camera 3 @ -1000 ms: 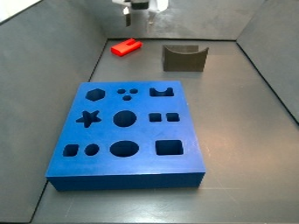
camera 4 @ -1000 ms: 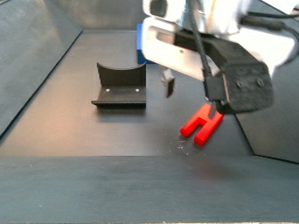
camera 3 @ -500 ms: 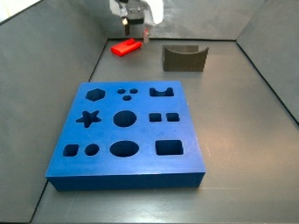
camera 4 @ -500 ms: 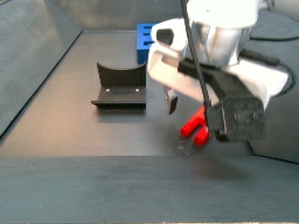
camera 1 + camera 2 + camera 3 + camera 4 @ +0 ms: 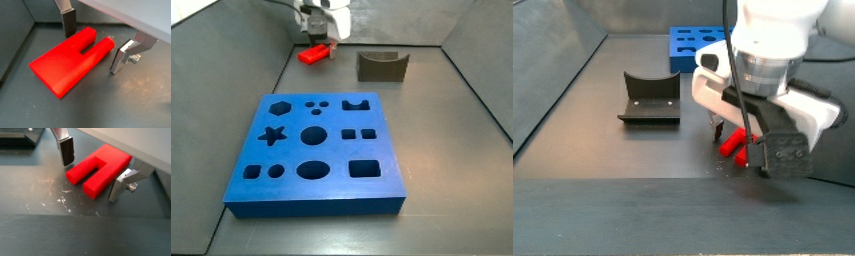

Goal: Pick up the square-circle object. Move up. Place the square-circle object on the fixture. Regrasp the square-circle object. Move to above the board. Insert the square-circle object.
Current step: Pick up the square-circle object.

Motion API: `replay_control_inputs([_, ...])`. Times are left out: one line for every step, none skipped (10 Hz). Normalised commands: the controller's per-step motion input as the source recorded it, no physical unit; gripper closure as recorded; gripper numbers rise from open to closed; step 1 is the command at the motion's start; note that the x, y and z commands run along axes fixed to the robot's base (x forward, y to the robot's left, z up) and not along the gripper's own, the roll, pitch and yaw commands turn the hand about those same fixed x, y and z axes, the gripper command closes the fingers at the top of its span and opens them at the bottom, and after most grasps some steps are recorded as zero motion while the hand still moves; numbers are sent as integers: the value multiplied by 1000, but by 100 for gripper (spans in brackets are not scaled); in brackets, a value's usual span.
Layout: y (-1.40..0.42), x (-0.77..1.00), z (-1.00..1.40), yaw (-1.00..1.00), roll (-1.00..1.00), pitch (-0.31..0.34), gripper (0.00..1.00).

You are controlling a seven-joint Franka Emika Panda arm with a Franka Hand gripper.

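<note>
Straddling the square-circle object [image 5: 72, 60], spread tool [image 5: 93, 44], fingers [image 5: 69, 22] clear of its pronged edges.

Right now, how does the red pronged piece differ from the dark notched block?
The square-circle object is bright red; the fixture is dark olive-grey. The square-circle object lies flat on the floor with two prongs at one end; the fixture stands upright with a curved notch in its top. The gripper straddles the square-circle object, jaws open on either side; the fixture stands apart, untouched. Both are far smaller than the blue board.
</note>
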Motion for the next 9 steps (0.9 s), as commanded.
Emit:
replay_control_inputs([137,-189,-897,-260,0,-140,0])
replay_control_inputs([0,0,0,0,20,0,0])
replay_control_inputs([0,0,0,0,0,0,0])
replay_control_inputs([0,0,0,0,0,0,100])
replay_control_inputs([0,0,0,0,0,0,100])
replay_control_inputs([0,0,0,0,0,0,100])
replay_control_inputs([0,0,0,0,0,0,100])
replay_control_inputs([0,0,0,0,0,0,100])
replay_control_inputs([0,0,0,0,0,0,100])
